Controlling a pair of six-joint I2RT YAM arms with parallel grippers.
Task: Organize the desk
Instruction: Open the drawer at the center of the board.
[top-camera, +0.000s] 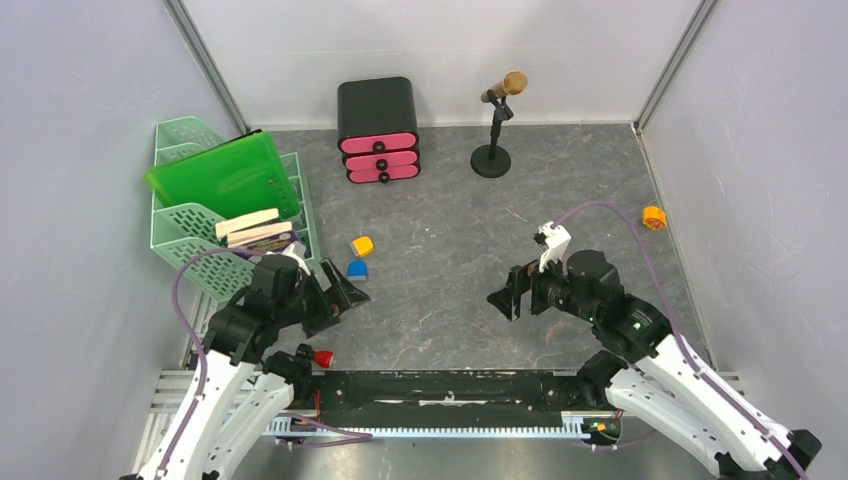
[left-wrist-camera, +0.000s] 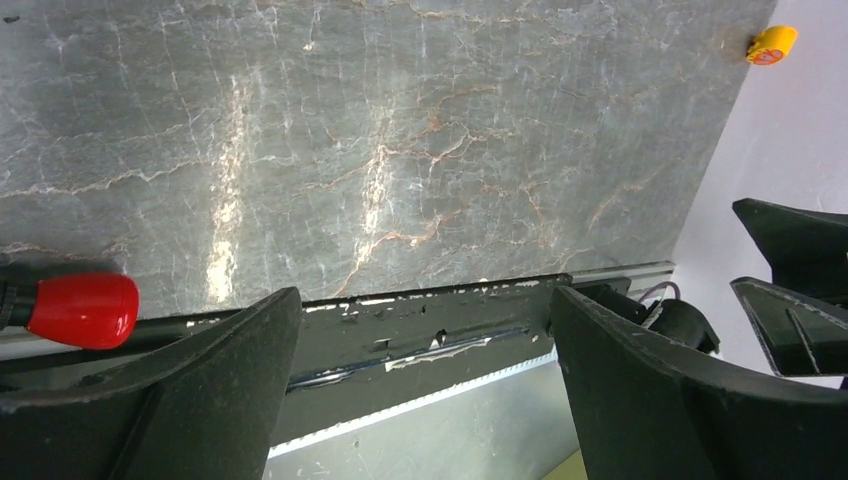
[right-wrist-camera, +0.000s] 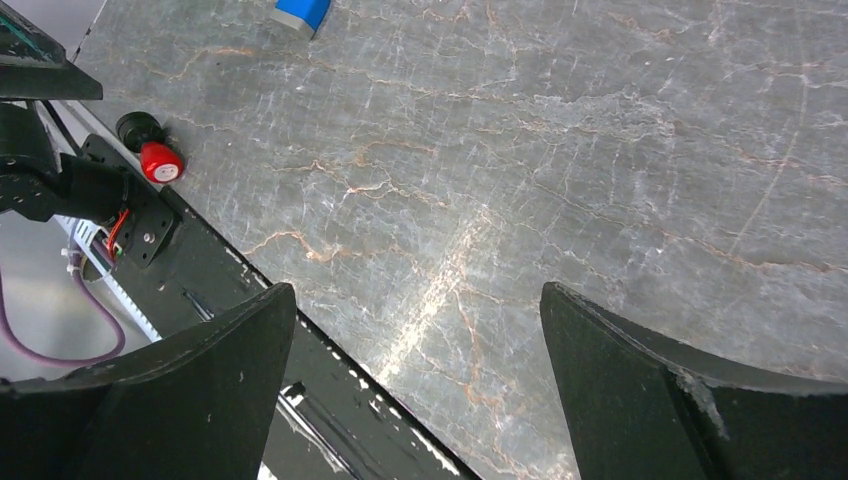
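Observation:
The desk (top-camera: 450, 250) is a dark-grey marbled surface with pale veins. On it lie a small yellow piece (top-camera: 362, 245) and a blue piece (top-camera: 356, 268) at the left, and an orange piece (top-camera: 654, 217) by the right wall. My left gripper (top-camera: 350, 292) hovers near the front left, just below the blue piece, open and empty (left-wrist-camera: 425, 295). My right gripper (top-camera: 503, 295) hangs over the front middle, facing left, open with only bare desk between its fingers (right-wrist-camera: 416, 290). The blue piece (right-wrist-camera: 300, 12) shows at the top of the right wrist view, the orange piece (left-wrist-camera: 771, 44) in the left wrist view.
A mint-green tiered tray (top-camera: 190, 230) at the left holds a green folder (top-camera: 222, 175) and books (top-camera: 255, 230). A black drawer box with pink fronts (top-camera: 378, 130) and a microphone on a stand (top-camera: 497, 125) stand at the back. A red-and-black object lies on the desk just behind the front rail.

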